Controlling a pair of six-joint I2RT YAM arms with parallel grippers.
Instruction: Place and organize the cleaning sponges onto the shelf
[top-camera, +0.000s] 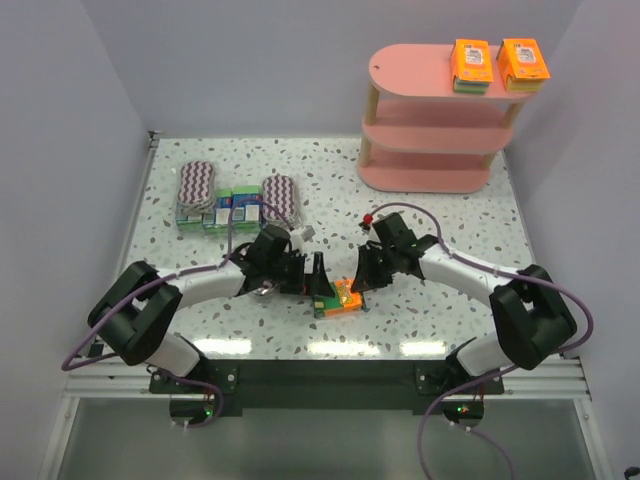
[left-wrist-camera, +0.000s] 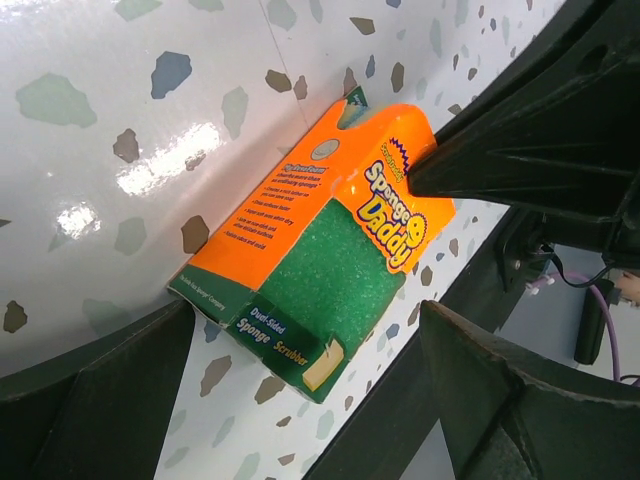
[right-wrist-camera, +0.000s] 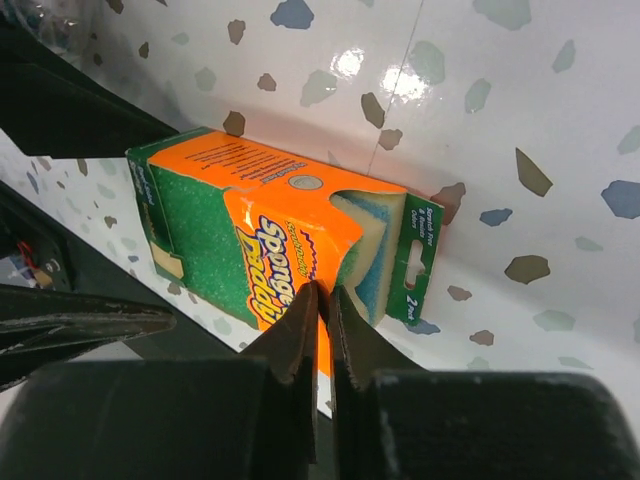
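Sponge stock, item one: orange pack (top-camera: 343, 298), lying flat on the table (top-camera: 440, 200) with its printed face up, between your two grippers.

- Left gripper (left-wrist-camera: 307, 305): fingers (left-wrist-camera: 110, 400) spread wide and holding nothing. The pack's green end sits just inside the gap between their tips.
- Right gripper (right-wrist-camera: 322, 300): fingers (right-wrist-camera: 290, 340) drawn together, with only a thin slit left between them. Their tips meet the pack's orange end, at the edge opposite the left fingers. They may be nipping the card edge there, but the wrist view is too close for you to be sure.

Items two and three: two more orange packs (top-camera: 472, 62), side by side on the top board of the shelf (top-camera: 420, 60), well apart from the right fingers and far beyond them. The lower boards show no packs.

Remaining stock: purple zigzag ovals (top-camera: 198, 183) and blue-green boxes (top-camera: 240, 205), grouped close together on the table. They lie on the far side of the left arm, behind its fingers and well apart from them.
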